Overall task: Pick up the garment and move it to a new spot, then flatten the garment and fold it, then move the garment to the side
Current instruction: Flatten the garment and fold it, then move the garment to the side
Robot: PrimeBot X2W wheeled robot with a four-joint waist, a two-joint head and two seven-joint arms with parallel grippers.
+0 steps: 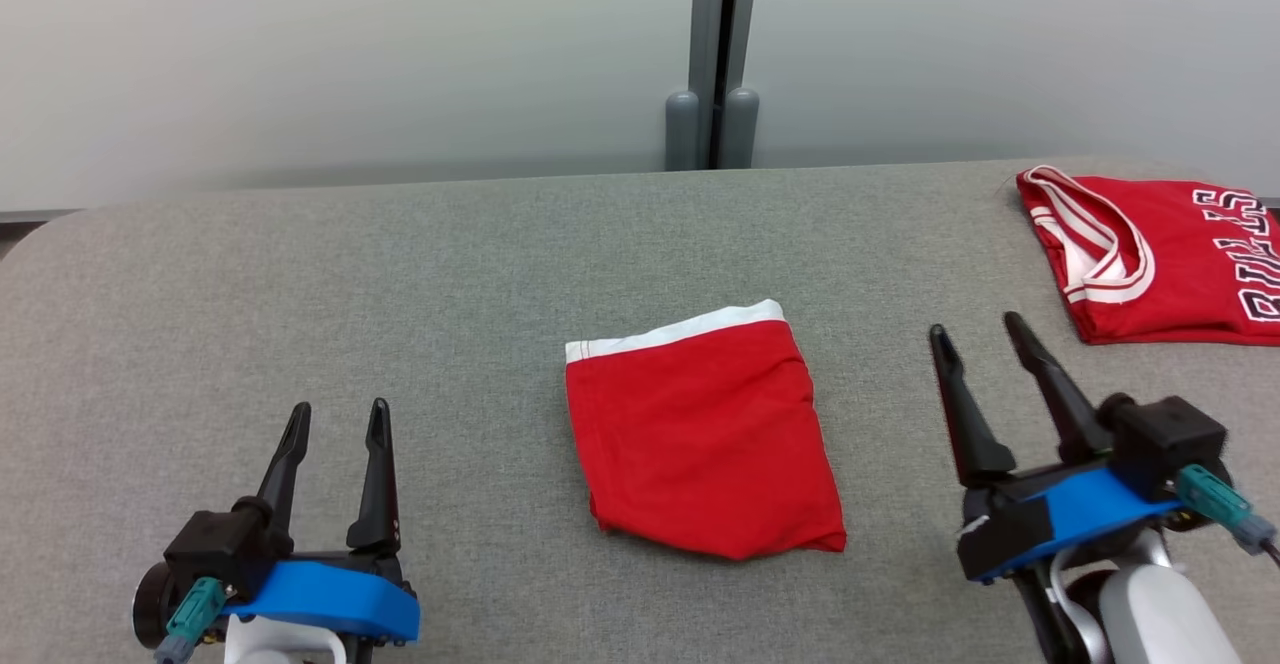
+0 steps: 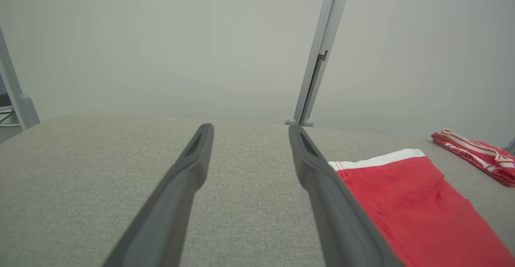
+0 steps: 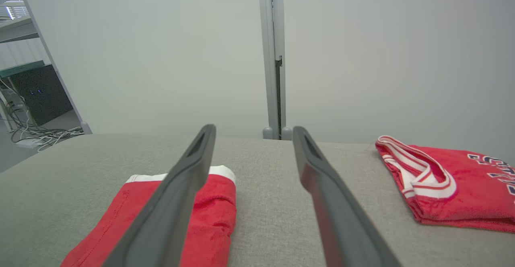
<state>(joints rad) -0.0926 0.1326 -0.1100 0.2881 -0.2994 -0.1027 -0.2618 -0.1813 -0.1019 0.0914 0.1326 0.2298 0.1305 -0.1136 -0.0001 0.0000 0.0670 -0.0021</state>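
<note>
Grey cloth covers our desk (image 1: 300,274). Nearest us, our left hand (image 1: 339,407) and right hand (image 1: 974,326) stand spread wide, holding nothing. Between them, mid-desk, lies the red garment (image 1: 700,434), folded square, with its white waistband on the far edge. Farther right rests a folded red jersey (image 1: 1160,254). Beyond it, a grey post (image 1: 712,54) splits the pale wall (image 1: 300,64).

PrimeBot's left gripper (image 1: 339,407) and right gripper (image 1: 975,323) — each with two long, tapering dark fingers (image 1: 377,484) on a bright blue mount (image 1: 330,604), black housing (image 1: 215,544), a teal cable plug (image 1: 195,609) and a pale forearm (image 1: 1165,614).
</note>
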